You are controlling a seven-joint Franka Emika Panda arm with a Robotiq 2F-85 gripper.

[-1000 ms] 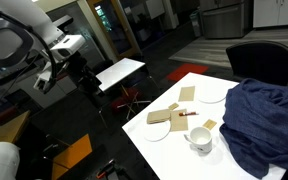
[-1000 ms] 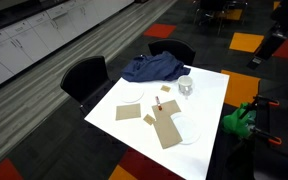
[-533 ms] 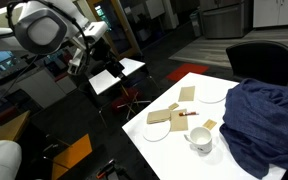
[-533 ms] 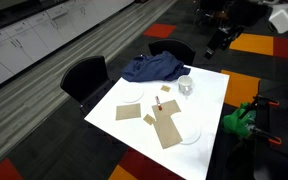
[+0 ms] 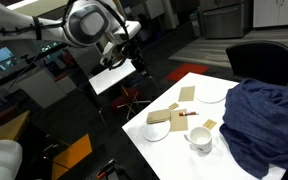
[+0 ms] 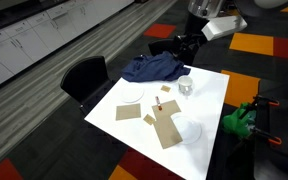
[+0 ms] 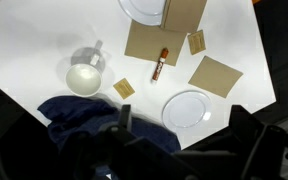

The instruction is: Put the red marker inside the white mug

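Pincer (image 6: 172,46) hangs well above the surface (image 7: 34,40), jaws apart and empty. Below, the red marker (image 7: 160,66) lies partly on a tan napkin (image 7: 149,42), near the white mug (image 7: 84,78). It looks light, stiff and probably slick, so a pinch across its middle seems best.

In an exterior view the camera sits close and low off a corner of the white table (image 5: 164,155), which fills the lower right, with the arm (image 5: 89,22) at upper left. In an exterior view it is far and high, looking down, with the whole white table (image 6: 209,95) at centre frame and the arm (image 6: 209,20) at top right. Wrist view looks straight down from well above the white table (image 7: 34,40). All three share the white mug (image 5: 200,139) (image 6: 185,87) (image 7: 84,77), red marker (image 5: 187,114) (image 6: 159,107) (image 7: 159,66) and blue cloth (image 5: 264,120) (image 6: 152,68) (image 7: 94,115).
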